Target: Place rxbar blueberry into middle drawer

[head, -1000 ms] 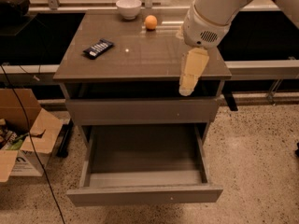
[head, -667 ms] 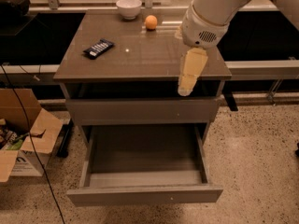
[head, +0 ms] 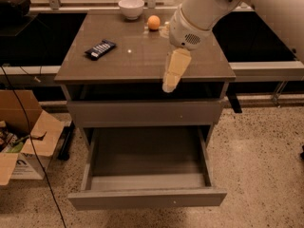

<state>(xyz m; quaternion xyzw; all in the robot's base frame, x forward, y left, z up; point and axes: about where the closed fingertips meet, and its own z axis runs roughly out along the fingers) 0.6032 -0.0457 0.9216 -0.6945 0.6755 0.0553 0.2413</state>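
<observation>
- Speckled terrazzo floor surrounds a grey-brown cabinet with a glossy flat top, seen from above and in front.
- Gripper: cream-coloured, pointing downward and tilted slightly to the viewer's left. It hangs at the cabinet's front edge, right of centre, with its tip over the dark recess beneath the top. Whether it is clenched or released cannot be told from this view. Nothing is seen in its grasp.
- Arm: a thick white segment entering from the upper right and ending in a rounded wrist housing just above the gripper.
- Upper drawer front: pushed in, directly below the gripper's tip and apart from it.
- Middle drawer: lower of the two fronts, pulled well out toward the viewer, with its grey floor and side walls showing.
- Rxbar blueberry: a dark wrapper with pale lettering, lying flat and angled on the left part of the cabinet top, well apart from the gripper.
- Orange ball: rests near the back of the top, just left of the wrist housing.
- White bowl: stands upright at the back edge, left of the ball.
- Cardboard box: open-flapped, on the floor to the cabinet's left.
</observation>
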